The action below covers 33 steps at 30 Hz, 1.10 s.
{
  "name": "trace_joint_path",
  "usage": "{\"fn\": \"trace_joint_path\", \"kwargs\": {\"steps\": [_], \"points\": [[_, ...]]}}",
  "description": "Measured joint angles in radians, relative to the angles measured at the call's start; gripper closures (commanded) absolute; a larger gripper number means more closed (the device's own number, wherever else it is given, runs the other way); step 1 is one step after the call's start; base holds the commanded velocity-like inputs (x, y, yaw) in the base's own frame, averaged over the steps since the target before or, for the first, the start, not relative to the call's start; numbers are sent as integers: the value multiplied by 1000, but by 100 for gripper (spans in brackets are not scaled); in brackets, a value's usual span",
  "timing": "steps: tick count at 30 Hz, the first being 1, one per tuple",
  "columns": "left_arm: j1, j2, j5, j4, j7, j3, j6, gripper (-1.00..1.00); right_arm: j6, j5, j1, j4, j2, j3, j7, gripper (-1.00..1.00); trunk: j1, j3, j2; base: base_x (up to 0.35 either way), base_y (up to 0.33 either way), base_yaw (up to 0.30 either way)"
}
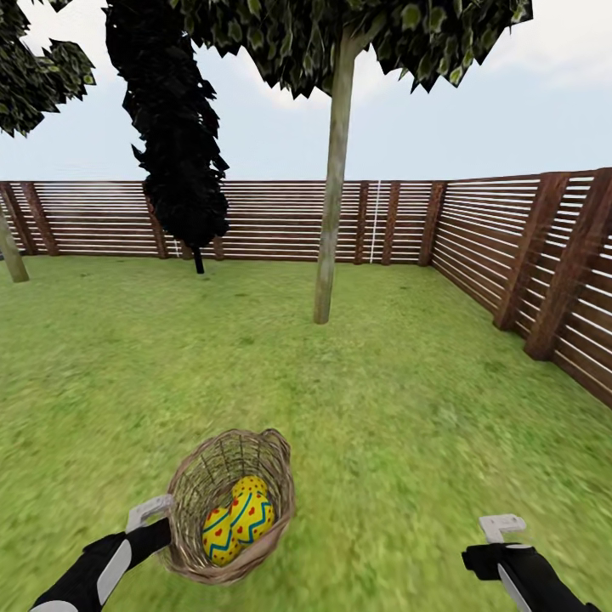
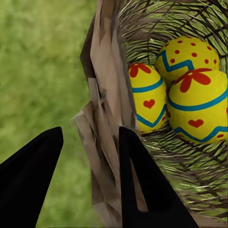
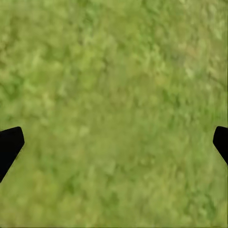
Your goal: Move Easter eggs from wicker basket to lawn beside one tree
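Woven wicker basket [image 2: 107, 118] rim clamped by left hand [image 2: 90, 142] | right hand [image 3: 114, 142] apart

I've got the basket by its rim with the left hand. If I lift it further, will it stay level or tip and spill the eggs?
Likely to tip: the left hand pinches only one side of the wicker basket wall, and it already leans in the head view. The three eggs are smooth and round, so they would probably roll toward the low side. The woven rim looks thin and may flex.

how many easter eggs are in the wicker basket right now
3, all inside the wicker basket: one egg against the wall nearest the left claw, a second egg deeper in, and a third egg beside them.
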<state>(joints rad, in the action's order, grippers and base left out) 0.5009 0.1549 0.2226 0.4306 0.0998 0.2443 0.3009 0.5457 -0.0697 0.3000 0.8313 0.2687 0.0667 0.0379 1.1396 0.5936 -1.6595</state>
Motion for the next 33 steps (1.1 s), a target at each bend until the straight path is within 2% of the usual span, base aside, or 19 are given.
{"fn": "trace_joint_path", "kwargs": {"steps": [3,7,17,25,28,33], "points": [[0,0,-2,0,1,-2,2,100,0,0,0,0,0,0,1,-100,0,0,0,171,295,0],[0,0,-4,3,3,-5,48,100,0,0,0,0,0,0,1,-100,0,0,0,153,311,0],[0,-1,-1,3,3,-5,52,100,0,-1,0,0,0,0,-3,-100,0,0,0,216,289,-16],[0,-3,-1,3,3,-6,52,100,0,-5,0,1,-5,2,-4,-100,0,-2,0,181,308,-105],[0,-3,-9,1,3,-5,52,100,1,-5,0,0,-3,2,-7,-100,0,-2,0,180,308,-262],[0,-4,-1,1,3,-6,52,100,1,-5,0,0,-1,0,-6,-100,0,-2,0,183,308,-299]]}}
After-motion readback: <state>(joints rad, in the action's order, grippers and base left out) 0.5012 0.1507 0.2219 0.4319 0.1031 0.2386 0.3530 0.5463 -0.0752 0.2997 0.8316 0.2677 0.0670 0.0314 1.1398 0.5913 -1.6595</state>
